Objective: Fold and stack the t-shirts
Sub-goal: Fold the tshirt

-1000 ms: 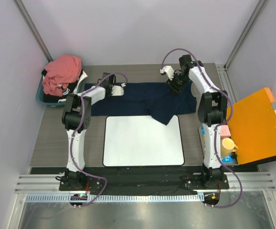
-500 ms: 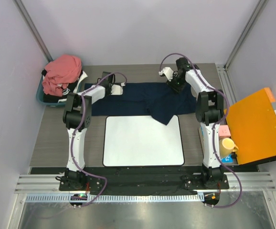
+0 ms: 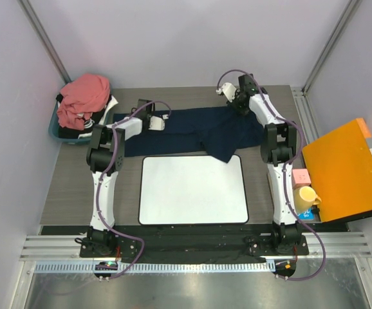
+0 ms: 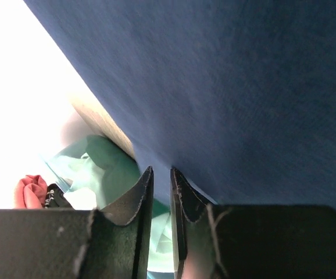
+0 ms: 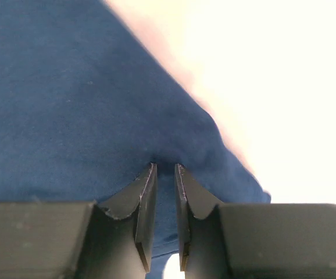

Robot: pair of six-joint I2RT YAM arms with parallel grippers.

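Your left jaws are drawn almost together, with only a sliver between them, and they nip the edge of the navy t-shirt [image 4: 243, 87]. Your right jaws are nearly closed in the same way, on a small pucker of the same cloth.

From above, both grips sit along the shirt's far edge, the left one toward its left end and the right one at its far right corner. The shirt lies stretched as a long band across the far part of the tabletop [image 3: 73, 187], beyond the white mat [image 3: 192, 193]. One loose flap points back toward you, and its tip reaches the mat's far edge.

I judge you to be early in the task. The navy shirt is being laid out rather than folded, and I see no tidy fold in it. The salmon-pink t-shirt [image 3: 83, 95] is heaped in the teal bin [image 3: 53, 129] at the far left corner. Nothing is stacked. Both folds, the fetching of the pink shirt and the stacking all remain.

Only the wrist views show you the pinch itself. From above the fingers are too small to tell how they stand. The left wrist view also catches a scrap of pink and the bin past the shirt's edge, while the right wrist view is washed out white beyond the cloth. Only the top view gives you the shirt's whole outline, the mat and the orange panel [image 3: 344, 170] to the right.
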